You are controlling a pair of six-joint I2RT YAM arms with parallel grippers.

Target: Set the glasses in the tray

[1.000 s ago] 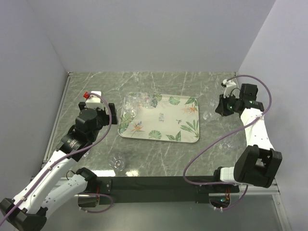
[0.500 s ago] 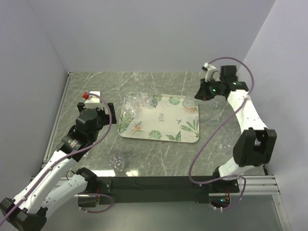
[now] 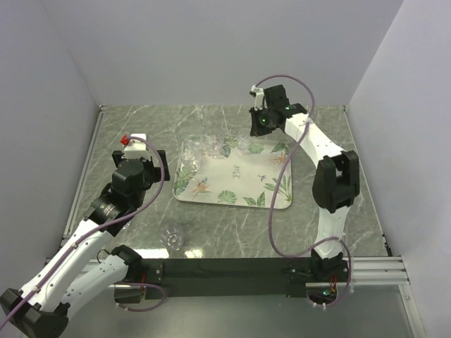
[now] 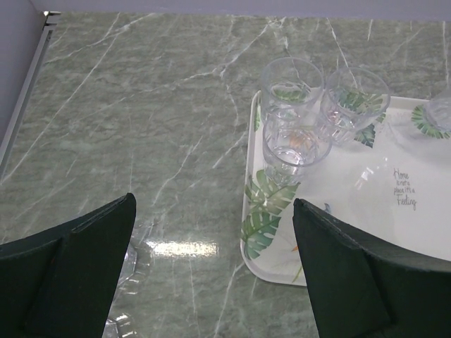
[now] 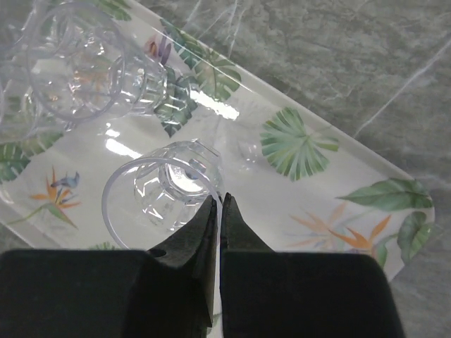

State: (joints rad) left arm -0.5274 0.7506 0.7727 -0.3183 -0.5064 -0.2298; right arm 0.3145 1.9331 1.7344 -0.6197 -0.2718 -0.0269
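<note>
The leaf-printed tray [image 3: 239,184] lies mid-table. Three clear glasses [image 3: 201,148] stand together in its far left corner; in the left wrist view they show as a tight cluster [image 4: 296,144] on the tray [image 4: 352,204]. My right gripper [image 3: 255,134] is over the tray's far edge, shut on the rim of another glass [image 5: 162,193], held tilted just above the tray [image 5: 331,183]. Its fingertips [image 5: 219,201] pinch the rim. My left gripper [image 4: 211,239] is open and empty above the table, left of the tray.
One more glass [image 3: 173,237] stands on the marble near the front edge, left of centre; others, farther left, show beside my left finger [image 4: 134,260]. Walls close the table on the left, back and right.
My right arm has swung from the table's right side leftward to the tray's far edge, carrying a glass. The left arm has not moved.
</note>
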